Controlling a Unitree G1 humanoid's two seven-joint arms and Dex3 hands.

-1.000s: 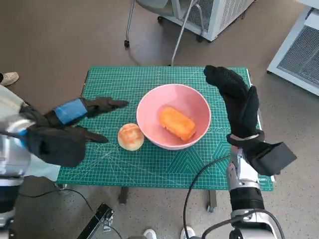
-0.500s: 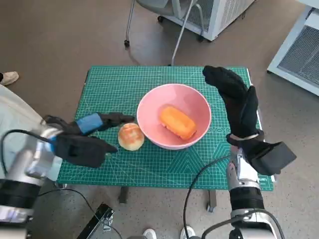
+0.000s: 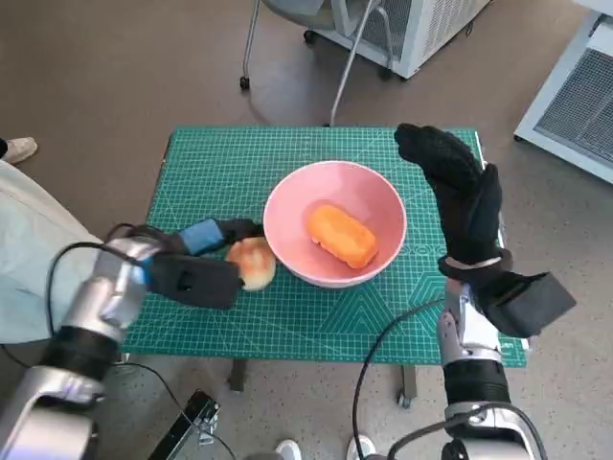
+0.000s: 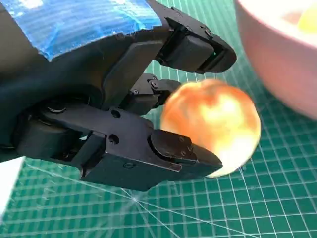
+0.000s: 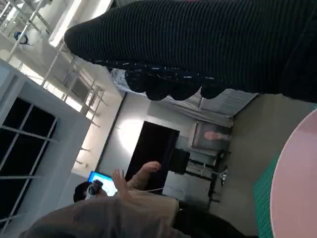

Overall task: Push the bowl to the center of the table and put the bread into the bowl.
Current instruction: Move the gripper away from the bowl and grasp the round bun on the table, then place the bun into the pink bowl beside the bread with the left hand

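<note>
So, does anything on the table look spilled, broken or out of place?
Nothing stands out. The pink bowl stands upright with an orange bread inside, and the round bread lies whole on the mat beside it, between the left hand's fingers.

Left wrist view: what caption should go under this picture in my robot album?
Black left hand with blue tape closes its fingers around a round golden bread roll beside the pink bowl on the green grid mat.

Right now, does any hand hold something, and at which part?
The left hand has its fingers around the sides of the round bread, which is on the mat; a firm grip cannot be told. The right hand holds nothing.
</note>
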